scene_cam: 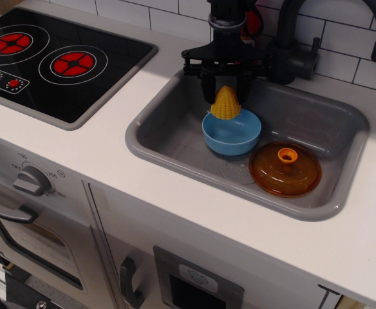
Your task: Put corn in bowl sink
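**Caller:** Talk me through it, what have you got?

**Me:** My gripper [226,90] is over the back left part of the sink [175,151], fingers clamped on the corn [226,103]. I grip it near its pointed top, one finger on each side, and its wide end hangs down.

**Caller:** And the bowl?

**Me:** The bowl [232,132] sits upright on the sink floor, light blue, open side up. The corn hangs over the bowl's back left rim. From this angle its lower edge overlaps the rim, so I can't tell whether it touches or floats just above.

**Caller:** Anything else down there?

**Me:** An orange lid [285,168] with a knob lies dome-up on the sink floor, just beside the bowl on the camera's right. The two look very close; whether they touch is hard to say.

**Caller:** Surroundings?

**Me:** The dark faucet [295,45] rises behind the sink, close to my arm. The black stovetop [59,61] with red rings lies well apart, across the white counter [111,174], on the camera's left.
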Robot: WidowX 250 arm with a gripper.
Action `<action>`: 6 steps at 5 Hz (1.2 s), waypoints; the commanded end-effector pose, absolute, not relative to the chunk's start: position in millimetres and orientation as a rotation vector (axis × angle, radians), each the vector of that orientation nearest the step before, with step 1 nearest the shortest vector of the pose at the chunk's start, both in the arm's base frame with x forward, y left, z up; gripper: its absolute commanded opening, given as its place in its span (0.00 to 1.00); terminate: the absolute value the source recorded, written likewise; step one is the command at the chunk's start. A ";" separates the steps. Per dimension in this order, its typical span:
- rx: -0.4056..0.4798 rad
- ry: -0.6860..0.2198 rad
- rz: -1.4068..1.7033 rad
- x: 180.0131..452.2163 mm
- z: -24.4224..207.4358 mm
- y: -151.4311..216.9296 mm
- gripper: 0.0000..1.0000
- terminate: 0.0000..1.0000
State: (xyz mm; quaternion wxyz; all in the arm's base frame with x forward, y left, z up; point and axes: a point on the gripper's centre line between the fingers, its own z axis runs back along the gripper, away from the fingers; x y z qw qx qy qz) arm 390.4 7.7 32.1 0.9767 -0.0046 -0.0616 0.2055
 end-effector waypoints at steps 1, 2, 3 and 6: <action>-0.005 -0.145 0.405 386.8 37.4 6.9 0.00 0.00; 0.007 -0.140 0.393 383.9 30.8 4.5 0.00 0.00; -0.003 -0.128 0.415 382.6 32.8 3.8 1.00 0.00; -0.029 -0.138 0.452 379.9 58.3 8.2 1.00 0.00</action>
